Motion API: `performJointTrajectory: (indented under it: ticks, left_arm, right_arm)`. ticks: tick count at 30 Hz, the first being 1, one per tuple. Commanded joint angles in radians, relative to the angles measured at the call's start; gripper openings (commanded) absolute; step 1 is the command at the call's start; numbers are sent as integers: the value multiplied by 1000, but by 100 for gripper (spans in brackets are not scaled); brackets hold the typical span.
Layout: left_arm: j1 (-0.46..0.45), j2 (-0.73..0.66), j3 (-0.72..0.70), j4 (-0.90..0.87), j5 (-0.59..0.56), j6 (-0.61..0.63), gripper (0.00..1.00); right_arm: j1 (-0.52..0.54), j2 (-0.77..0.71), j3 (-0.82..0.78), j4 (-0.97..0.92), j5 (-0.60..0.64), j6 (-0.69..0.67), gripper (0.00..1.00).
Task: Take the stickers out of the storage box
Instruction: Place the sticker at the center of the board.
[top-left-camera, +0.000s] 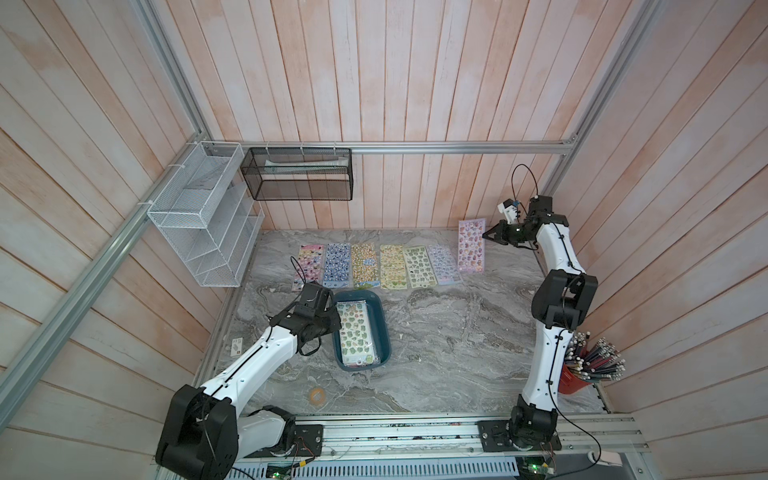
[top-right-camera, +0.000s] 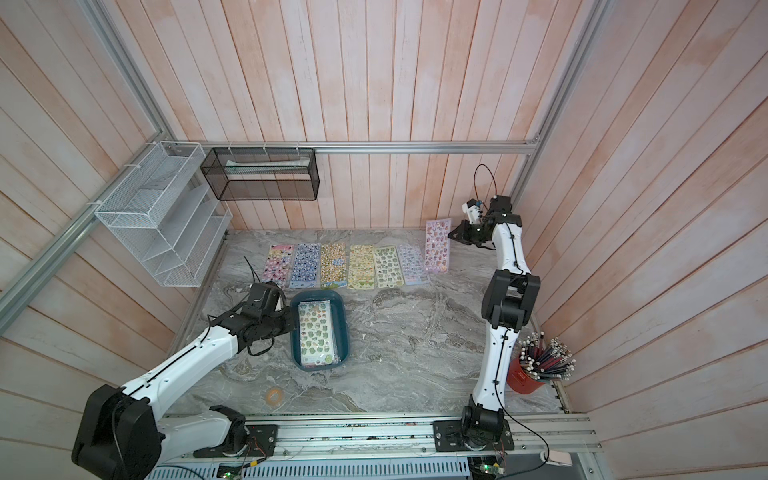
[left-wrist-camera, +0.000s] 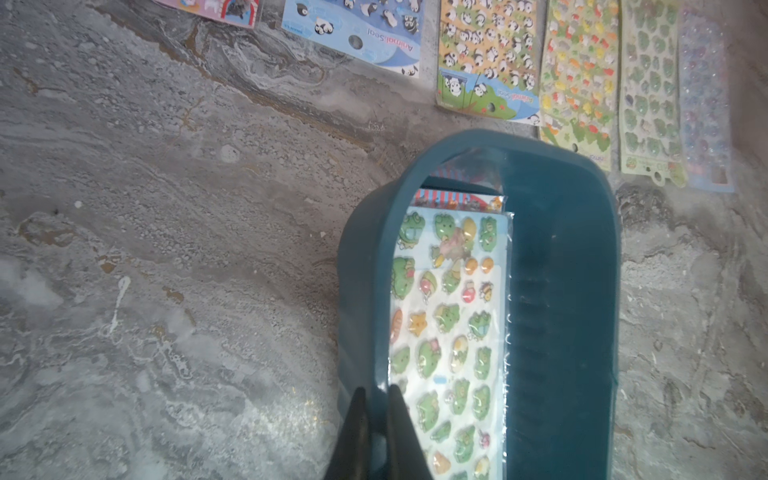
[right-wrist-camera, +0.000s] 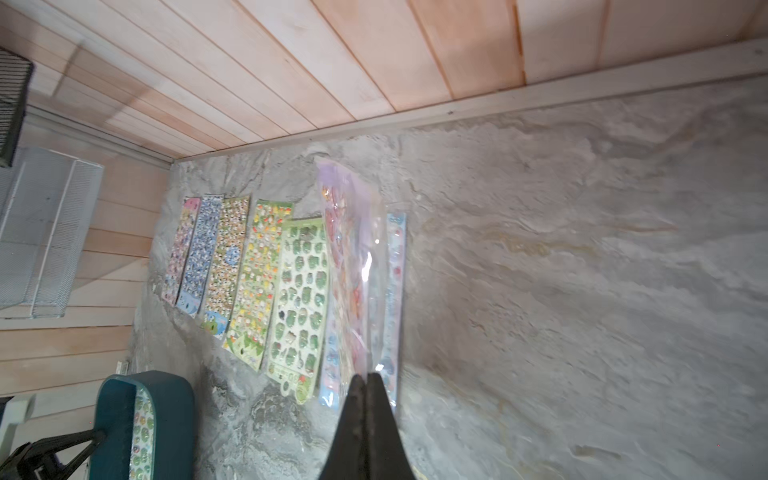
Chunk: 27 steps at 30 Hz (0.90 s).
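Grey marble tabletop, pink plank walls. My left gripper pinches the storage box wall, steadying it, and frog stickers lie inside. My right gripper is clamped on the lilac sheet, seemingly hanging clear of the table. I'd lower it flat beside the pale-blue sheet, avoiding overlap, before letting go

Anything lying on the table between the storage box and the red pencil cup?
Nothing: only bare marble table with small pale flecks runs from the storage box to the red pencil cup, as both top views show.
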Motion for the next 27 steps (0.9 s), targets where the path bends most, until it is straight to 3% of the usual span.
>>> performJointTrajectory:
  ticks: [1, 11, 16, 27]
  left_arm:
    - [-5, 23, 14, 54, -23, 23, 0]
    - [1, 55, 21, 59, -11, 37, 0]
    - [1, 46, 17, 59, -13, 35, 0]
    - [10, 50, 15, 61, -11, 35, 0]
  right_arm:
    - [-45, 5, 9, -64, 49, -24, 0]
    - [-14, 69, 41, -89, 373, -48, 0]
    - [-11, 134, 136, -100, 397, -48, 0]
    - [66, 154, 123, 12, 543, -179, 3]
